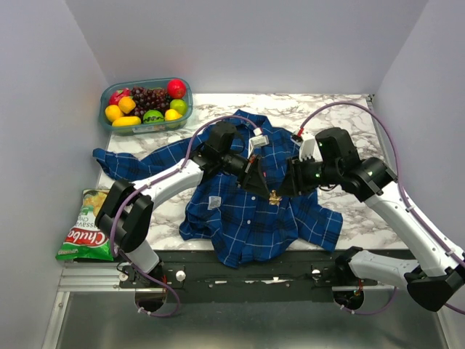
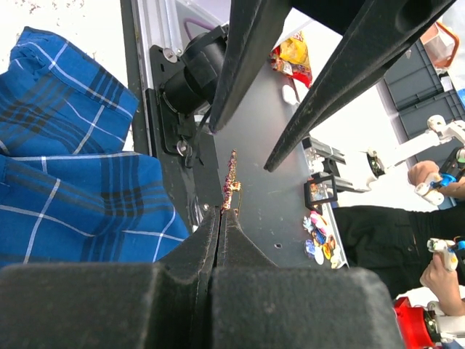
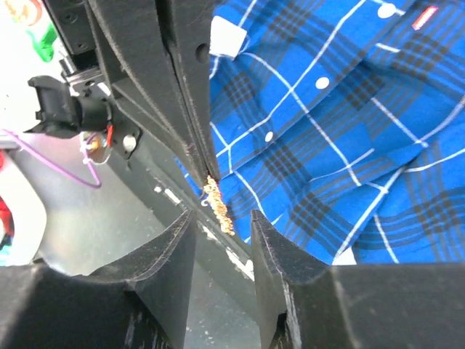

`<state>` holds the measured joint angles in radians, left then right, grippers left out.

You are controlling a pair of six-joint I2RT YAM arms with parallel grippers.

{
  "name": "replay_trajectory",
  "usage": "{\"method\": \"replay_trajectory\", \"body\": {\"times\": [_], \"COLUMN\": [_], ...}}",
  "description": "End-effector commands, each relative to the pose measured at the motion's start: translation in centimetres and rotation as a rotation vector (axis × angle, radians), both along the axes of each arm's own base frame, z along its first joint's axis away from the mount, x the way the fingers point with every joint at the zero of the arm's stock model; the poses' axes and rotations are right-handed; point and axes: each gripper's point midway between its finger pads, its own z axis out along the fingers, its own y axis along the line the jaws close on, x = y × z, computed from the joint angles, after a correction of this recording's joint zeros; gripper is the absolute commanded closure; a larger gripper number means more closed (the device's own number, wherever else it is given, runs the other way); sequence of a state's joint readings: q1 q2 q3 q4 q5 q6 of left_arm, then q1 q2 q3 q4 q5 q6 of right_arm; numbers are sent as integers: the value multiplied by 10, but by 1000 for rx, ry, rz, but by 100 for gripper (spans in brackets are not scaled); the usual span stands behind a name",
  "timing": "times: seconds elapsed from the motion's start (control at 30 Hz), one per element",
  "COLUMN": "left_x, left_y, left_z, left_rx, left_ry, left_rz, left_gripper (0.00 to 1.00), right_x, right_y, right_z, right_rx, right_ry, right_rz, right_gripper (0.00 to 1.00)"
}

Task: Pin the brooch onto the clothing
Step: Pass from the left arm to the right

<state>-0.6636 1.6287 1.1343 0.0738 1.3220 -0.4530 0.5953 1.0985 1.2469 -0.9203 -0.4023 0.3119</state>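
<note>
Brooch (image 3: 218,206) sits pinched in your closed left gripper (image 2: 220,215); centre the half-open right gripper (image 3: 221,218) around it before squeezing.

Bright, even light; wrist cams' bkgd overexposed.

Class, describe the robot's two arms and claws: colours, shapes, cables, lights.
Both the left arm and right arm have smooth white links joined by chunky black joints. A thin purple cable runs along each. The left claw and right claw each have two black, wedge-shaped matte fingers. A small green light shows near the right wrist.
</note>
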Motion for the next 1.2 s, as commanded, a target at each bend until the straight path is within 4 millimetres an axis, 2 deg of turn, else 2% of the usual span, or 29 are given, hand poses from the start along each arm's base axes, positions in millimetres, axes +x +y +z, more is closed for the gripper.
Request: {"method": "replay_trajectory", "body": {"times": [0.0,0.13,0.53,0.87,1.07,1.17], "left_x": [-9,-10,-15,-13,-12,-11], "left_y": [2,2,0,-2,-2,-3], "left_z": [9,8,7,7,6,6], "left_rx": [-31,-29,-29,-24,-20,-17], "left_ry": [-21,-18,-16,-24,-25,-24], "left_rz": [-44,-47,-65,-47,-40,-36], "left_gripper": [100,100,100,100,100,100], "right_x": [-11,-10,-7,-11,-12,-12], "right_y": [7,5,12,11,10,12], "right_z": [-3,-11,-7,-10,-11,-12], "right_rx": [41,24,56,52,58,67], "right_ry": [23,34,25,36,37,35], "right_rz": [69,66,83,87,84,85], "right_gripper": [59,62,67,77,88,97]}}
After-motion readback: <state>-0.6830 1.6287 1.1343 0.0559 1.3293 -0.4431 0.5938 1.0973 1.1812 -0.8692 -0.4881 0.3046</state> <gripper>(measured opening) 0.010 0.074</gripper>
